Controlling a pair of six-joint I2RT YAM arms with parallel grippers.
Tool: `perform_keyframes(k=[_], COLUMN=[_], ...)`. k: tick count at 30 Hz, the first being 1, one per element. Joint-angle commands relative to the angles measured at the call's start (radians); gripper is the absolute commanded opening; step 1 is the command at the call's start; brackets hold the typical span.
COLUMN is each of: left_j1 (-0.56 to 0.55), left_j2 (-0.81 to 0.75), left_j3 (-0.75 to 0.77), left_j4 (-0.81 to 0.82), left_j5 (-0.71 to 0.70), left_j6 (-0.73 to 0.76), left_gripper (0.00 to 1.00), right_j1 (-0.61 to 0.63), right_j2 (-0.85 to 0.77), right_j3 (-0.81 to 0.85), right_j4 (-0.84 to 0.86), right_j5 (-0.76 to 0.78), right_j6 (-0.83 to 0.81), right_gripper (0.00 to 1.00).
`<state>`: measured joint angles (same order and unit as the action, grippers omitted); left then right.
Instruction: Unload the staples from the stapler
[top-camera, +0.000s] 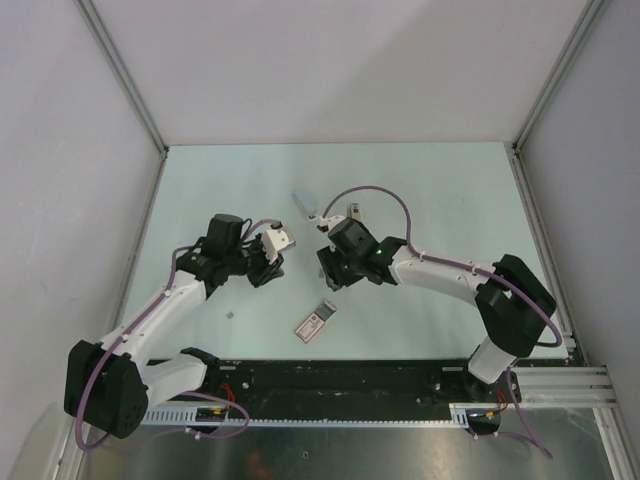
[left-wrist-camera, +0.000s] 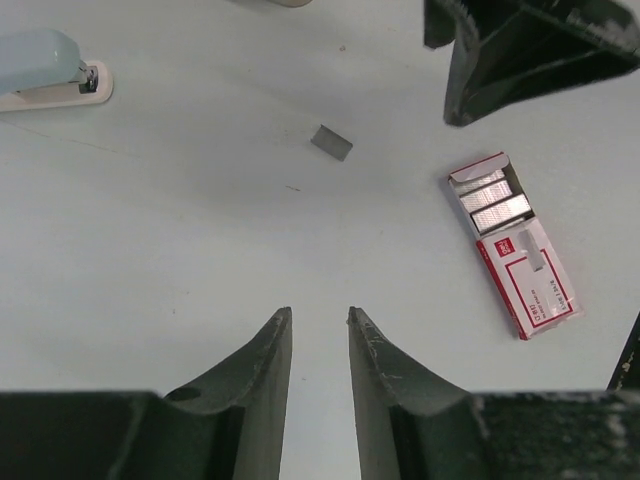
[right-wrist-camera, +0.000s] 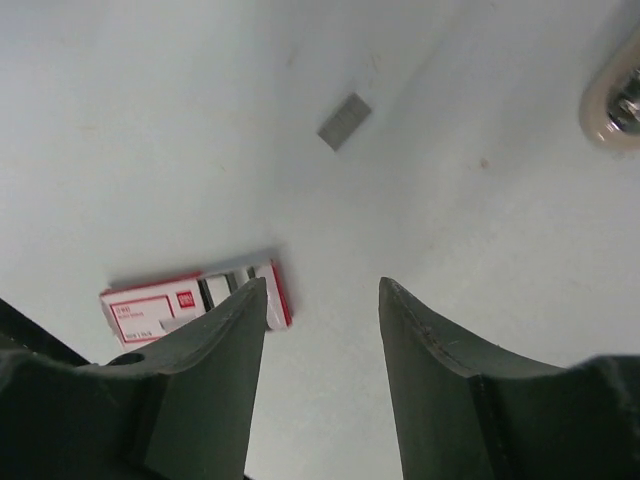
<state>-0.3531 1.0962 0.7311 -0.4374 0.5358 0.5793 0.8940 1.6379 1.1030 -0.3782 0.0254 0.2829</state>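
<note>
Hovering released, empty, left claw and right claw overlook staple box, strip, stapler.

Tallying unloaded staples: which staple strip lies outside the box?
The small grey strip lying alone between the blue stapler and the box; the other strips sit inside that open box.
</note>
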Motion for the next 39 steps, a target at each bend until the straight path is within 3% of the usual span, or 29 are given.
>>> perform_keyframes(k=[1, 15, 30, 39], left_j1=[0.003, 0.021, 0.029, 0.034], left_j2=[-0.029, -0.081, -0.09, -0.107], left_j3=[0.021, 0.09, 0.109, 0.116], left_j4=[-0.016, -0.077, -0.111, -0.129], left_j5=[0.041, 0.087, 0.086, 0.083], left_j6=[-0.031, -0.095, -0.077, -0.058], left_gripper=[0.35, 0.37, 0.38, 0.38], right_j1=[0.006, 0.098, 0.126, 0.134], right_j2=[0.063, 0.199, 0.198, 0.149], right_j3=[0.005, 0.043, 0.04, -0.013], right_j4=[0.145, 0.192, 0.117, 0.107], right_j5=[-0.049, 0.091, 0.159, 0.161], right_j6=[-0.038, -0.086, -0.052, -0.017], right_gripper=[0.54, 0.45, 0.36, 0.36])
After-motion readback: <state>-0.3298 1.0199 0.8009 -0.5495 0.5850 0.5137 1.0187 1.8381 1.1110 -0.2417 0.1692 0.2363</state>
